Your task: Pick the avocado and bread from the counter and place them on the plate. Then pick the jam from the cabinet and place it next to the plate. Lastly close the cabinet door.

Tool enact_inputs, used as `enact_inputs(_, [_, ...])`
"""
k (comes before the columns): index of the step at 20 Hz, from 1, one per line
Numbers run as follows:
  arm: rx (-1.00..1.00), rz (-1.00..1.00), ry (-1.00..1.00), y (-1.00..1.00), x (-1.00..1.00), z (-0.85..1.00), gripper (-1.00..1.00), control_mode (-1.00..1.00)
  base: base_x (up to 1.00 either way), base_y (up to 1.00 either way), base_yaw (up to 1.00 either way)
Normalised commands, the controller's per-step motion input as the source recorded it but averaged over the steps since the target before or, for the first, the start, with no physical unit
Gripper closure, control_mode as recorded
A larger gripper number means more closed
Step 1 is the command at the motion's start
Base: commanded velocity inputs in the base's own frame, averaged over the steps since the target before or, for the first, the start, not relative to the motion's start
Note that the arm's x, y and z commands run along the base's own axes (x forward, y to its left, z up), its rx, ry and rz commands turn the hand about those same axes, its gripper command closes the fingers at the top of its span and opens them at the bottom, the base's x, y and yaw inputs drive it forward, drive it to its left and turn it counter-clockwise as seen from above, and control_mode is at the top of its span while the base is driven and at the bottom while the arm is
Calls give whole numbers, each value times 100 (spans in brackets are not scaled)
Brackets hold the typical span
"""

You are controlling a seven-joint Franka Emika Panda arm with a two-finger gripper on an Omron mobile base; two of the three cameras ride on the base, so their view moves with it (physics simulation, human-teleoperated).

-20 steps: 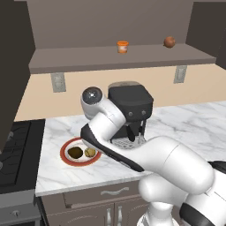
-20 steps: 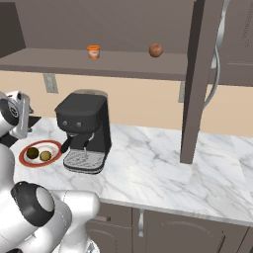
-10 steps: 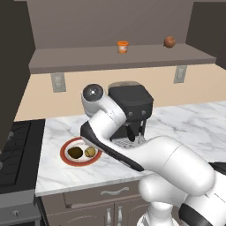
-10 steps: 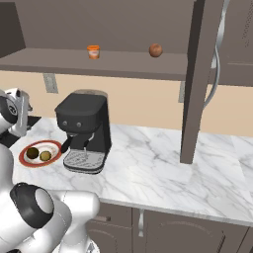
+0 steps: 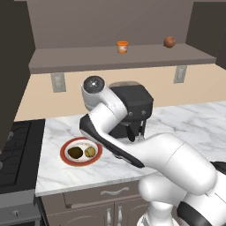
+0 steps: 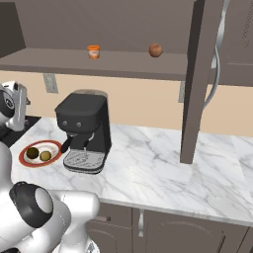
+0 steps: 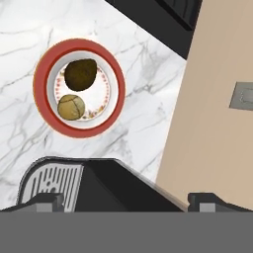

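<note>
Two food pieces are seen on the plate (image 5: 81,152): the dark avocado (image 5: 75,152) and the tan bread (image 5: 90,152), lying side by side in the cream centre, very close to each other. The plate is placed on the white marble desk (image 5: 190,123), near its end beside the dark stove (image 5: 17,150), and just beside the black coffee machine (image 6: 85,128). The orange jam (image 5: 122,46) is standing upright on the shelf of the open cabinet (image 5: 110,57) above the desk, and a reddish-brown ball (image 5: 169,42) is placed on the same shelf, well apart from the jar. In the hand view the claw (image 7: 128,201) is held above the desk beside the plate and the coffee machine, with its two dark tips spread wide and nothing between them.
</note>
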Motion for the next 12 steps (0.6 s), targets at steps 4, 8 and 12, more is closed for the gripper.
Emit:
enact_inputs(4, [0, 0, 0, 0, -7, 22, -100, -100, 0, 0, 0])
enact_inputs(8, [0, 0, 0, 0, -13, 17, -100, -100, 0, 0, 0])
enact_inputs(12, [0, 0, 0, -6, -19, 10, -100, -100, 0, 0, 0])
